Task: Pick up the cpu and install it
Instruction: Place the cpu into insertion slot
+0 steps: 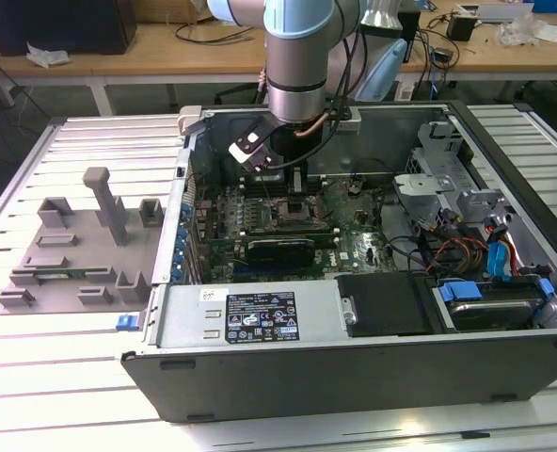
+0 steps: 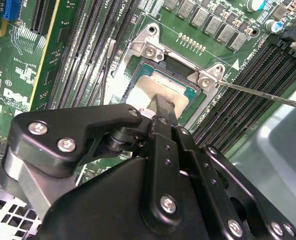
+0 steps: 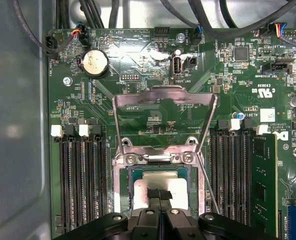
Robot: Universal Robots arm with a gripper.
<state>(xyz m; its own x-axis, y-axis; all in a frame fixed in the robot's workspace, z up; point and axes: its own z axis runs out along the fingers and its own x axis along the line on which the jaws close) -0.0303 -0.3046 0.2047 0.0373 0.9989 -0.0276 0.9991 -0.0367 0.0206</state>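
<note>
The cpu point(image 3: 175, 189) is a flat silver square with a thin green rim, lying level inside the open socket frame point(image 3: 119, 186) on the motherboard; it also shows in the second wrist view as the cpu point(image 2: 148, 90). My gripper point(image 3: 159, 194) is shut, its two black fingertips pressed together over the middle of the chip's top. I cannot tell whether they touch it. In the second wrist view the gripper point(image 2: 163, 105) hangs over the chip's near half. In the exterior view the gripper point(image 1: 294, 193) reaches straight down into the computer case point(image 1: 260, 377).
The socket's load plate point(image 3: 163, 97) stands hinged open, and its thin lever point(image 2: 268, 96) sticks out to one side. Memory slots point(image 3: 80, 185) flank the socket. A black card point(image 1: 278, 250) lies in front. A grey fixture tray point(image 1: 71, 245) sits at the exterior view's left, cables point(image 1: 467, 250) at its right.
</note>
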